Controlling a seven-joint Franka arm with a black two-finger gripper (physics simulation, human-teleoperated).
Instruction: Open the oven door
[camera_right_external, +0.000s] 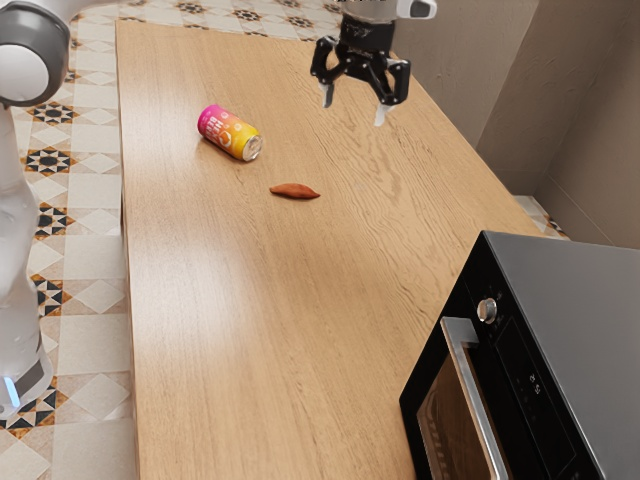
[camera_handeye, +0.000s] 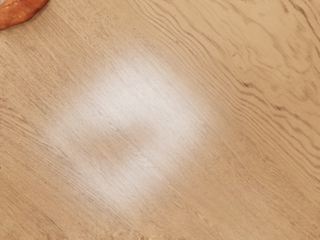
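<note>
Two gripper (camera_right_external: 354, 105) fingers stand apart, w/ nothing between, above the table's (camera_right_external: 230, 300) far end, well apart from the handle (camera_right_external: 474, 400). Oven (camera_right_external: 575, 290) lies by the table edge twd. ext. view's right, door (camera_right_external: 450, 425) shut. Opening apparently not begun; approach, grip & pull remain, prob. in that order.

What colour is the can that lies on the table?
Pink, orange and yellow; the can shows best in the exterior view.
</note>
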